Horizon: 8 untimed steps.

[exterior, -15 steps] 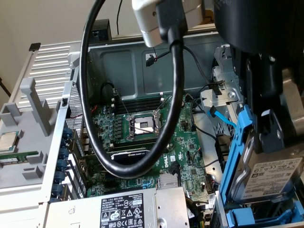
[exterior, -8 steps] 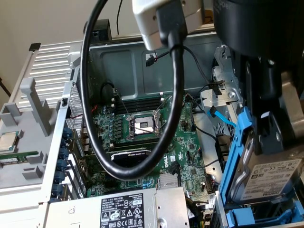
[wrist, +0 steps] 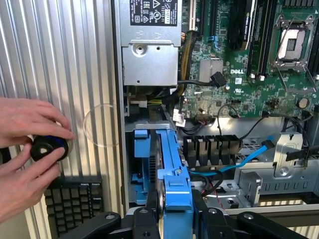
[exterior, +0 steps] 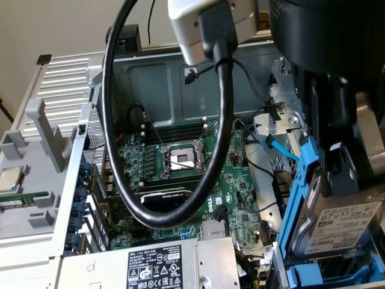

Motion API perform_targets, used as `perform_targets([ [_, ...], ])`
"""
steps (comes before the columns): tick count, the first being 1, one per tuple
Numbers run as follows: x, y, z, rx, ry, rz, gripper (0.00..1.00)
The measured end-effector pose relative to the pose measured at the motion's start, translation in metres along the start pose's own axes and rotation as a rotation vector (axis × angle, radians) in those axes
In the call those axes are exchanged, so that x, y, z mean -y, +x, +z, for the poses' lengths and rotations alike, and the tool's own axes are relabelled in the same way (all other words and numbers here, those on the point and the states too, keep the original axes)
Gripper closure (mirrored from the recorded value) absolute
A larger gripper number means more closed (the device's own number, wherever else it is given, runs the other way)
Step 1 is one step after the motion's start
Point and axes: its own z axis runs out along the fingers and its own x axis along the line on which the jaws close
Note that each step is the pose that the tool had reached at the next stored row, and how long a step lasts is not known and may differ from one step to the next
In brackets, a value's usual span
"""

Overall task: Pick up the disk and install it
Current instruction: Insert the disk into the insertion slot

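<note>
Wrist view: gripper (wrist: 177,215) holds disk (wrist: 172,154) (blue-framed) upright in drive bay (wrist: 149,125).

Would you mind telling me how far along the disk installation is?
Pickup looks done: the gripper holds the disk in its blue carrier, standing on edge. In hand: the disk is down inside the open computer case, beside the motherboard. Left: it is not yet released, and whether it is seated cannot be told.
</note>
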Motion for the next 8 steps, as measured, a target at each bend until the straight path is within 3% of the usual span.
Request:
perform_targets([
  [4, 0.0000, 0.0000, 0.0000, 0.0000, 0.0000, 0.000, 0.62],
  [5, 0.0000, 0.0000, 0.0000, 0.0000, 0.0000, 0.000, 0.55],
  [8, 0.0000, 0.0000, 0.0000, 0.0001, 0.0000, 0.000, 0.55],
])
